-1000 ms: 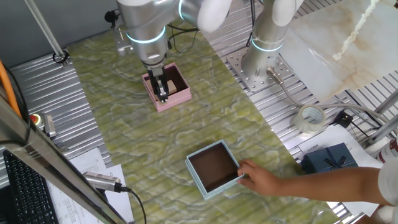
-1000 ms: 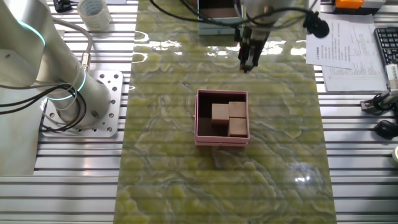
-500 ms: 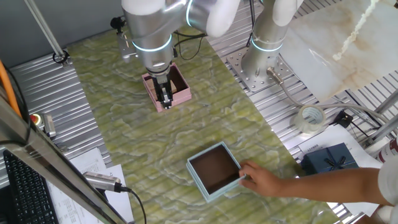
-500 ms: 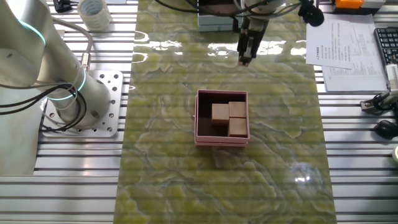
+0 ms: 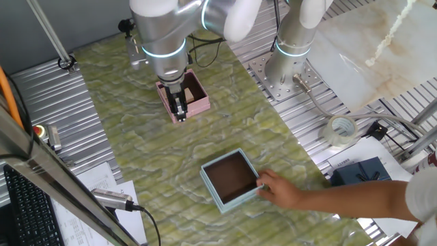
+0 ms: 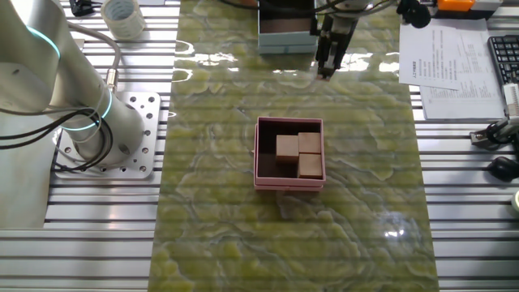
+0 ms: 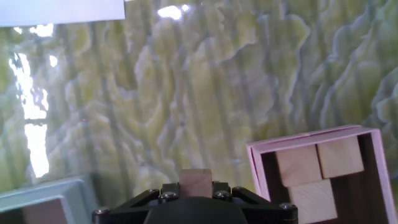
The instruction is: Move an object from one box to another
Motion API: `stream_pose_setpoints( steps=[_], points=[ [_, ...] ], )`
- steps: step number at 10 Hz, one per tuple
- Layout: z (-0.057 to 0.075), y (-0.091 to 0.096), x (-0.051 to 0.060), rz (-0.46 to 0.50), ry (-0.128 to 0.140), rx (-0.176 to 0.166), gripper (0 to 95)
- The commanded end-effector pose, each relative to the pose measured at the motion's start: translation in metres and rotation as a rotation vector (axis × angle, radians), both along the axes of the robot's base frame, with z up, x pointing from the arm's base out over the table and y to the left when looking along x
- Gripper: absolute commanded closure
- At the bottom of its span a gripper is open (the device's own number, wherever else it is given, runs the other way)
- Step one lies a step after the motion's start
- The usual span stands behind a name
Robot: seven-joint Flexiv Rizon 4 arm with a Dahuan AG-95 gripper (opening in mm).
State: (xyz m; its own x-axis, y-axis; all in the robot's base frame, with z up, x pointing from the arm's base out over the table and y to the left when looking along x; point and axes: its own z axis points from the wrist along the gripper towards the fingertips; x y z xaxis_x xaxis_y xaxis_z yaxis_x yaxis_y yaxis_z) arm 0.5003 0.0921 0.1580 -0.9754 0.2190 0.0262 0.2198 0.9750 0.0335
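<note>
My gripper [image 5: 179, 111] is shut on the small tan wooden cube [image 7: 196, 182], which shows between the fingers in the hand view. It hangs above the table just beside the pink box [image 5: 200, 104]. In the other fixed view the gripper [image 6: 327, 70] is between the pink box [image 6: 289, 183] and the light blue box [image 6: 285, 42]. Three tan blocks [image 6: 298, 154] lie in the pink box. The light blue box [image 5: 209, 186] with its dark brown inside stands nearer the front. In the hand view the pink box [image 7: 256, 169] is at lower right and the light blue box [image 7: 46, 190] at lower left.
A person's hand [image 5: 281, 190] holds the right side of the light blue box. The arm's base [image 5: 287, 68] stands at the back right. A tape roll [image 5: 339, 131] and a dark navy box with a bow [image 5: 360, 174] lie off the mat at right.
My gripper has moved a little away from the pink box toward the light blue box with the cube. The person's hand has slid the light blue box slightly left.
</note>
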Motion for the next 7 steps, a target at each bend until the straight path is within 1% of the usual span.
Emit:
stream_pose_setpoints(
  steps=[1, 2, 3, 4, 5, 6, 7],
  points=[
    [0.003, 0.008, 0.009, -0.023, 0.012, -0.001, 95.0],
    [0.003, 0.007, 0.009, -0.017, 0.005, -0.006, 95.0],
    [0.002, -0.001, 0.012, 0.002, -0.003, -0.006, 95.0],
    [0.003, -0.012, 0.016, 0.013, 0.001, 0.000, 95.0],
    [0.004, -0.029, 0.024, 0.031, 0.010, 0.004, 95.0],
    [0.005, -0.043, 0.031, 0.044, 0.014, 0.009, 95.0],
    [0.004, -0.049, 0.034, 0.063, 0.013, 0.014, 95.0]
  ],
)
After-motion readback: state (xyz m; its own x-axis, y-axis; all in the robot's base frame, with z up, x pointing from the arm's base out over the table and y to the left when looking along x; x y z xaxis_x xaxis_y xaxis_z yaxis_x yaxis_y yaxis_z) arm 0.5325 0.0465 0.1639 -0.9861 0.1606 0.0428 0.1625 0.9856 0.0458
